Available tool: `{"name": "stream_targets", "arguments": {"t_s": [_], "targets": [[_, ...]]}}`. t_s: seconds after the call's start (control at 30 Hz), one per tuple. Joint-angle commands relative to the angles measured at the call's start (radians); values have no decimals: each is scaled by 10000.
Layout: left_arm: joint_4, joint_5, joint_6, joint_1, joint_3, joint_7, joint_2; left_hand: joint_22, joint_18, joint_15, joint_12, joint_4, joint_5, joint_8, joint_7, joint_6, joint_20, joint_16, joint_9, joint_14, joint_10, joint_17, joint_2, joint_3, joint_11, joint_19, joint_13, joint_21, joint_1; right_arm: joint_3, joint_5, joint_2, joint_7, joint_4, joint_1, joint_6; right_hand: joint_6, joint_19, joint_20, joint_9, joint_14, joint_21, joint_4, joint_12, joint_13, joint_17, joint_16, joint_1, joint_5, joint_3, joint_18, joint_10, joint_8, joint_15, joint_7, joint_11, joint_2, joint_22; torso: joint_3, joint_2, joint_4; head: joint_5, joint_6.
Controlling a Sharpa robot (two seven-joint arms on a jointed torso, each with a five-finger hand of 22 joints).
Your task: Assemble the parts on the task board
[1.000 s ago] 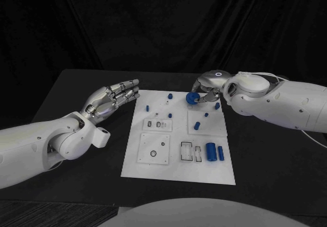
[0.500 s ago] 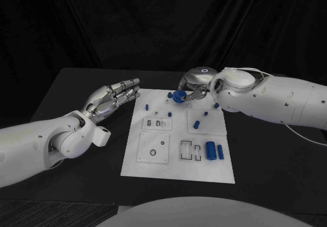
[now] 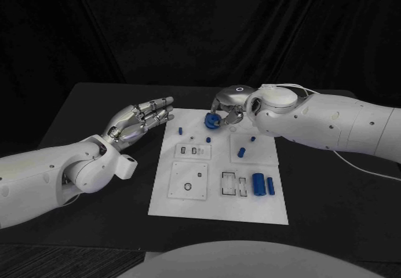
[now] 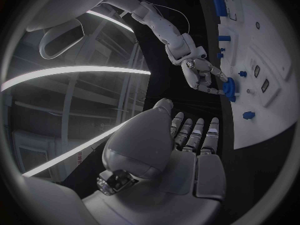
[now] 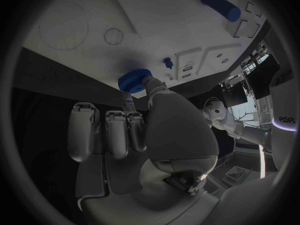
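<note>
My right hand [image 3: 227,110] pinches a blue toothed wheel [image 3: 212,120] just above the far edge of the white task board [image 3: 219,200]. The right wrist view shows the wheel [image 5: 133,80] at the fingertips of that hand [image 5: 144,130], close over the board [image 5: 175,30]. My left hand [image 3: 138,120] hovers off the board's far left corner, fingers apart and holding nothing. From the left wrist, the flat left hand [image 4: 181,150] faces the right hand [image 4: 200,75] and the wheel [image 4: 229,87].
Two blue cylinders [image 3: 258,185] [image 3: 270,185] lie at the board's right side. Small blue pegs [image 3: 241,153] [image 3: 181,130] [image 3: 252,139] stand on its far half. Raised square plates with slots [image 3: 189,181] sit mid-board. Black table [image 3: 334,208] surrounds it.
My right hand has carried the blue wheel leftward along the board's far edge. The left hand has stayed in place.
</note>
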Motion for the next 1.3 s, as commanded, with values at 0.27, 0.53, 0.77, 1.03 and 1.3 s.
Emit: {"name": "stream_targets", "arguments": {"t_s": [0.27,0.53,0.77,1.03,1.3], "targets": [[-43,2,171,-14,9,57,73,79,-643,10,34,-83,124,55,-138,-50,34,65,162,-91,-40,138,-85,463,88,70,131,119,127,8,24,391,85,-296,-113,238,603,-8,20,723,1085,79,-98,166,2651,2769,247,109,239,466,-561,1119,508,62,-31,35,79,1884,10,-9,12,-13,-5],[-49,2,186,-16,9,43,87,77,-647,20,32,-85,125,50,-148,-60,34,68,161,-91,-42,138,-84,493,100,66,131,116,122,8,24,611,87,-591,-143,229,315,-123,84,700,1085,-81,-136,166,2651,2769,247,56,75,560,-519,1119,281,121,66,95,51,1812,2,-14,-13,7,-5],[-74,2,205,-18,9,26,114,75,-649,25,33,-86,125,49,-148,-61,34,68,161,-92,-41,138,-84,509,105,61,131,113,120,8,24,699,93,-677,-158,222,-388,-230,134,530,1056,-252,-157,166,2651,2709,210,-79,-414,654,-475,1119,-214,151,120,112,10,1751,6,-14,-16,-23,-5],[-86,2,220,-26,9,-20,121,75,-650,28,22,-88,125,45,-147,-80,34,65,159,-95,-46,137,-84,520,110,62,130,113,119,8,24,672,125,-623,-175,103,-4921,-426,-19,-824,922,-618,-349,166,2651,2449,33,-184,-1078,640,-387,1119,-700,-58,-277,-168,38,1629,5,-19,-18,11,-5],[-103,2,230,-34,9,-59,122,74,-653,33,11,-93,122,38,-149,-98,34,62,157,-100,-52,136,-89,542,124,56,128,108,116,8,24,574,175,-538,-185,13,-6288,-520,-195,-1265,858,-833,-372,152,2631,2330,-63,-241,-1457,531,-350,1091,-796,-230,-537,-380,72,1566,4,-22,-34,16,-5]]}}
